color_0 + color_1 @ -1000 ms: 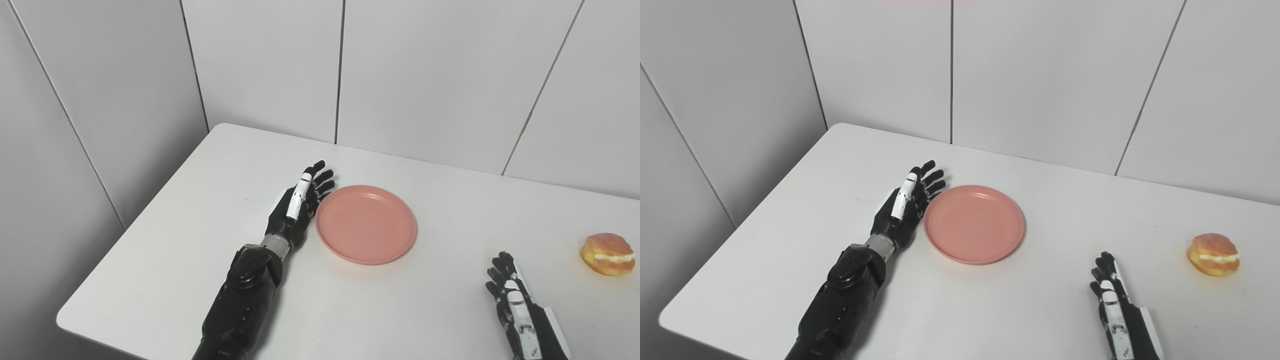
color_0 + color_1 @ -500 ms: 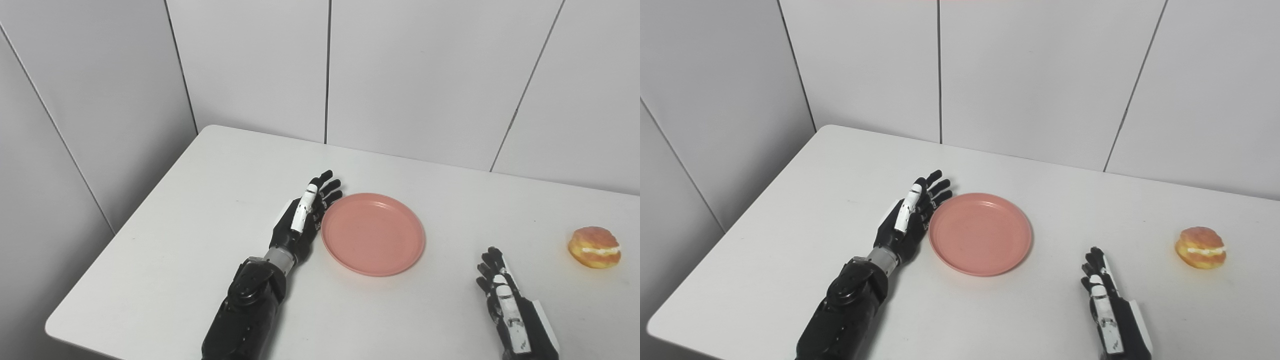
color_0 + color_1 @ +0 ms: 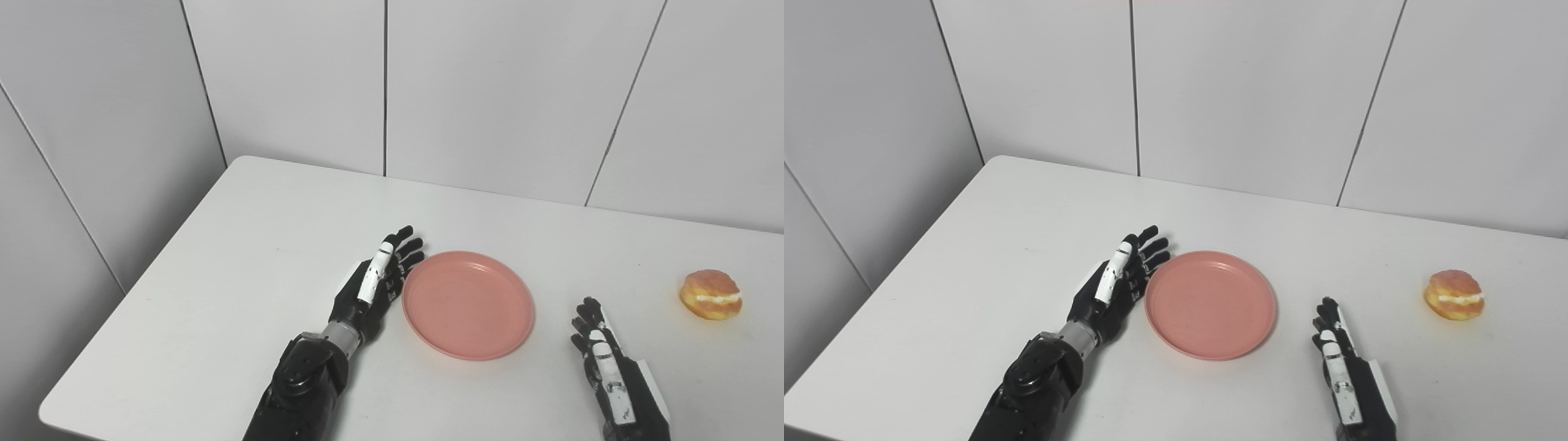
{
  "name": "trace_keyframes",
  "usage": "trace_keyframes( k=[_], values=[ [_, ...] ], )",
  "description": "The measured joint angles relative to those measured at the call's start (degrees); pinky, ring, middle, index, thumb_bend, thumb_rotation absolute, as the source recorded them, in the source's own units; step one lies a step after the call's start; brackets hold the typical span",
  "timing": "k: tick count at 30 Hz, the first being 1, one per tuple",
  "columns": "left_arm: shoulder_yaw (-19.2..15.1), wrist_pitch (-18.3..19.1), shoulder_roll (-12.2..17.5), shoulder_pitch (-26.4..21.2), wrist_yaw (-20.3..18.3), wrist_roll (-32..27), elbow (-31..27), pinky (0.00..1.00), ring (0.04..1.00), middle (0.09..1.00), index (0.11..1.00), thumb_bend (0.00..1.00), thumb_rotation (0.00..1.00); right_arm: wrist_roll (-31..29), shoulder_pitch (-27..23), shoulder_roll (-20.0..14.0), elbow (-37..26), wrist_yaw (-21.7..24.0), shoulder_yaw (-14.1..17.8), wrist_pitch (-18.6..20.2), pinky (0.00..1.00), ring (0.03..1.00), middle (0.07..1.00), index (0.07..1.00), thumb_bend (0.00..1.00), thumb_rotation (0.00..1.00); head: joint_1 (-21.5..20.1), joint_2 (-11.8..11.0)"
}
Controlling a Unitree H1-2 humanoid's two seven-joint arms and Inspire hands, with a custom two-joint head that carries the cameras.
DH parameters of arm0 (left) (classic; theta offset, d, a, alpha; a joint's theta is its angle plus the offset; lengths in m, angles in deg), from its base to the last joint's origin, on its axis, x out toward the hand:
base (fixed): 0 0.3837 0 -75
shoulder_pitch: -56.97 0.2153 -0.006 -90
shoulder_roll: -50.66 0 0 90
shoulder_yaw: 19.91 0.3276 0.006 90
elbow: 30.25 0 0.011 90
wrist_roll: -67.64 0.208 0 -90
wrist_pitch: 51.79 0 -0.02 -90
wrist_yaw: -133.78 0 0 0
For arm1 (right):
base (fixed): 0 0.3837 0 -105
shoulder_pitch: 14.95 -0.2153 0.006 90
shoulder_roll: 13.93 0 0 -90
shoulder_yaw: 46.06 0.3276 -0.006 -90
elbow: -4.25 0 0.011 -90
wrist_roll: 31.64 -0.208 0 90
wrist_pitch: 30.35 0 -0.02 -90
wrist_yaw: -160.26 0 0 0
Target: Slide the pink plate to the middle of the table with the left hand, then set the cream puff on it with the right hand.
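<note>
Left hand (image 3: 373,288): black fingers extended and slightly fanned, edge-on to the table, palm side set against the nine-o'clock rim of the round, shallow pink plastic plate (image 3: 468,303). Nothing clasped; contact reads as a flat push, though an actual touch versus a hair's gap cannot be told. Black forearm trailing off toward seven o'clock, out of the bottom edge.

Right hand (image 3: 597,346): fingers straight, close together, nothing held, resting low by the table surface just beyond the plate's four-o'clock side, not touching it. Arm running out at five o'clock.

Plate flat on the white rectangular table (image 3: 245,245), bare inside, lying roughly central across the visible tabletop, a little toward the near edge.

Round golden-brown cream puff with a white filling line (image 3: 710,294) sitting alone at three o'clock from the plate, well apart from it and from the right hand, near the table's right side.

Progress, as a judgement: slide step appears at or close to its end. Second half untouched: puff not yet reached, grasped or carried. Left: withdrawal of left hand, reach out to three o'clock, gentle pinch on a soft pastry, placement on the plate.
</note>
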Motion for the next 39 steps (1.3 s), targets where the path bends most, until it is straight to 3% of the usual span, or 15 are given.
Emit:
trace_keyframes(
  k=[16, 25, 39],
  values=[
    [3.5, 3.3, -1.9, 4.0, -0.4, 0.0, -6.1, 0.95, 0.937, 0.947, 0.946, 0.45, 1.0, 0.7, -0.1, 0.1, -0.3, -0.4, -0.1, 0.5, 1.0, 1.0, 1.0, 1.0, 0.21, 1.0, -2.4, 0.6],
    [3.7, 3.6, -2.2, 4.7, -0.4, 0.1, -7.0, 0.96, 0.937, 0.944, 0.945, 0.47, 1.0, 0.9, -0.1, 0.5, -0.3, -0.8, -0.1, 0.5, 1.0, 1.0, 1.0, 1.0, 0.22, 1.0, -3.4, 0.8],
    [1.1, -0.9, -1.9, 5.1, -1.3, 0.7, -4.9, 0.96, 0.938, 0.952, 0.951, 0.44, 1.0, 0.5, -0.1, 1.2, -0.3, -1.1, 0.5, 0.5, 0.99, 0.996, 1.0, 1.0, 0.25, 1.0, -7.6, 0.6]
  ],
)
